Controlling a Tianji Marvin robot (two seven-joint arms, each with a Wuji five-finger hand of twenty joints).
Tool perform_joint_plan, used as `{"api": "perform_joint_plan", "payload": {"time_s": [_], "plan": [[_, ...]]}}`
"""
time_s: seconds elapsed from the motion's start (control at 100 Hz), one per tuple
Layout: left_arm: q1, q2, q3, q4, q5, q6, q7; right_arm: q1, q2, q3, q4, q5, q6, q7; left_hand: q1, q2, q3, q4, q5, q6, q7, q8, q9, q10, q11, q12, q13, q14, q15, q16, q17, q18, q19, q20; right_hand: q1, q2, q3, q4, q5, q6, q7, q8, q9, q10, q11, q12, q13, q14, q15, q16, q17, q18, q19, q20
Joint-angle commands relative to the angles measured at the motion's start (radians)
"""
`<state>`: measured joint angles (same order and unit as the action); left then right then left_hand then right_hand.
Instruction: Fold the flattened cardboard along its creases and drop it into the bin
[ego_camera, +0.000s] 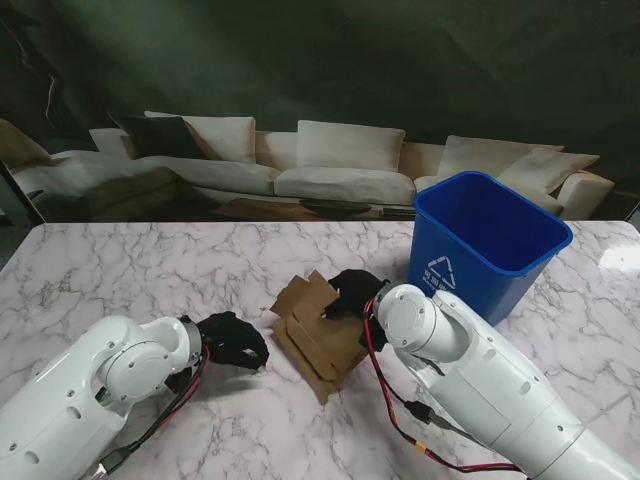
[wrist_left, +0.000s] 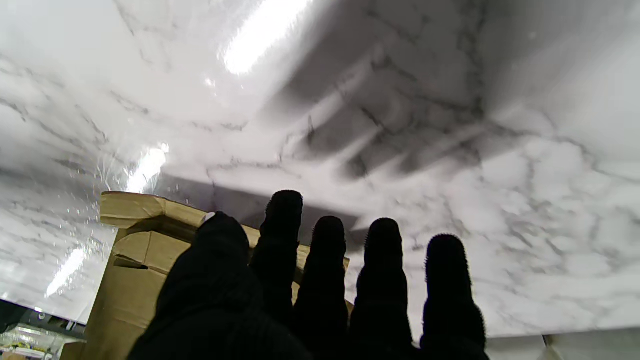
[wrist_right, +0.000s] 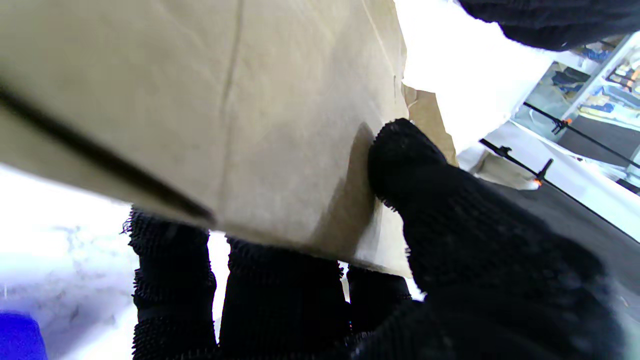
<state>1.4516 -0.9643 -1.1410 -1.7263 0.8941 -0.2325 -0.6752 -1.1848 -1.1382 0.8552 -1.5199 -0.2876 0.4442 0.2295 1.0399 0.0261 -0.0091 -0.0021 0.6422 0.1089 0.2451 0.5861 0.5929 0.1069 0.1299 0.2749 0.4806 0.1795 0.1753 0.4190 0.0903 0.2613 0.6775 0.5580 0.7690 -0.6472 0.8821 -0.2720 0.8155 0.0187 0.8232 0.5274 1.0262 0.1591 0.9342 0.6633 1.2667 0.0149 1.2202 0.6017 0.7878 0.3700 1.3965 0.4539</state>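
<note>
Right hand (wrist_right: 450, 240) pinching creased brown cardboard (wrist_right: 240, 125)

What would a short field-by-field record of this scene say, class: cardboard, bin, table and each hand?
cardboard: brown flattened cardboard, partly folded, held above the table, not in the bin
bin: blue plastic bin, upright, right of the cardboard
table: white marble table
right hand: black-gloved right hand, pinching the cardboard, thumb against fingers
left hand: black-gloved left hand, fingers apart, holding nothing, beside the cardboard

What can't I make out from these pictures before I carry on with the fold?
- Bin floor: stand view, hidden by its own front wall.
- Cardboard right edge: stand view, covered by the right robot hand.
- Cardboard creases: right wrist view, too close and blurred.
</note>
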Motion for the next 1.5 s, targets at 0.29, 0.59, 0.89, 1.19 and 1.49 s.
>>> {"api": "perform_joint_plan", "payload": {"time_s": [0.29,0.59,0.89,1.19,1.49], "plan": [[0.1,-0.033,-0.139,-0.074,0.048,0.052,0.167,-0.035,-0.013,0.137,-0.134,-0.119,-0.122,-0.158,-0.012,0.04,-0.022,-0.02,0.008,0.03,-0.01,0.005,0.07,0.059,0.048,0.089,0.055,0.052,0.095,0.09,0.014,0.027,0.058,0.037,0.116,0.115,0.161,0.027,0.082,-0.222,0.122,0.083,-0.005,-0.022,0.035,0.036,0.055,-0.082,0.042,-0.012,-0.003,0.002,0.033,-0.01],[0.118,-0.049,-0.163,-0.045,0.033,0.115,0.263,-0.014,0.0,0.246,-0.227,-0.306,-0.264,-0.221,-0.039,0.071,-0.024,-0.012,-0.081,0.095,-0.072,-0.073,0.015,0.087,0.14,0.257,0.061,0.078,0.233,0.3,0.035,0.016,0.212,0.107,0.105,0.141,0.145,0.03,0.068,-0.254,0.127,0.097,-0.009,-0.066,0.001,0.084,0.054,-0.081,-0.007,-0.02,-0.022,-0.013,0.016,-0.011],[0.141,-0.055,-0.187,-0.046,0.041,0.126,0.303,-0.023,0.038,0.454,-0.289,-0.527,-0.44,-0.211,-0.048,0.073,-0.025,-0.012,-0.105,0.09,-0.073,-0.092,-0.064,0.097,0.141,0.289,0.028,0.071,0.218,0.318,0.009,0.021,0.179,0.087,0.093,0.161,0.129,0.035,0.053,-0.282,0.134,0.1,-0.015,-0.094,-0.016,0.098,0.054,-0.093,-0.047,-0.022,-0.034,-0.035,0.0,-0.014],[0.145,-0.054,-0.197,-0.052,0.045,0.119,0.297,-0.134,0.062,0.707,-0.34,-0.627,-0.576,-0.204,-0.05,0.074,-0.024,-0.012,-0.1,0.084,-0.07,-0.094,-0.054,0.099,0.098,0.243,0.028,0.068,0.183,0.283,0.003,0.027,0.163,0.079,0.092,0.173,0.11,0.037,0.047,-0.3,0.135,0.098,-0.021,-0.118,-0.034,0.104,0.035,-0.077,-0.078,-0.01,-0.064,-0.042,-0.02,-0.012],[0.138,-0.054,-0.191,-0.046,0.045,0.113,0.295,-0.191,0.068,0.784,-0.29,-0.649,-0.595,-0.215,-0.051,0.074,-0.025,-0.012,-0.095,0.08,-0.068,-0.094,-0.051,0.099,0.07,0.209,0.028,0.068,0.166,0.262,0.004,0.029,0.156,0.077,0.094,0.177,0.094,0.038,0.044,-0.307,0.128,0.088,-0.025,-0.129,-0.056,0.101,0.017,-0.063,-0.116,-0.007,-0.086,-0.049,-0.037,-0.007]]}}
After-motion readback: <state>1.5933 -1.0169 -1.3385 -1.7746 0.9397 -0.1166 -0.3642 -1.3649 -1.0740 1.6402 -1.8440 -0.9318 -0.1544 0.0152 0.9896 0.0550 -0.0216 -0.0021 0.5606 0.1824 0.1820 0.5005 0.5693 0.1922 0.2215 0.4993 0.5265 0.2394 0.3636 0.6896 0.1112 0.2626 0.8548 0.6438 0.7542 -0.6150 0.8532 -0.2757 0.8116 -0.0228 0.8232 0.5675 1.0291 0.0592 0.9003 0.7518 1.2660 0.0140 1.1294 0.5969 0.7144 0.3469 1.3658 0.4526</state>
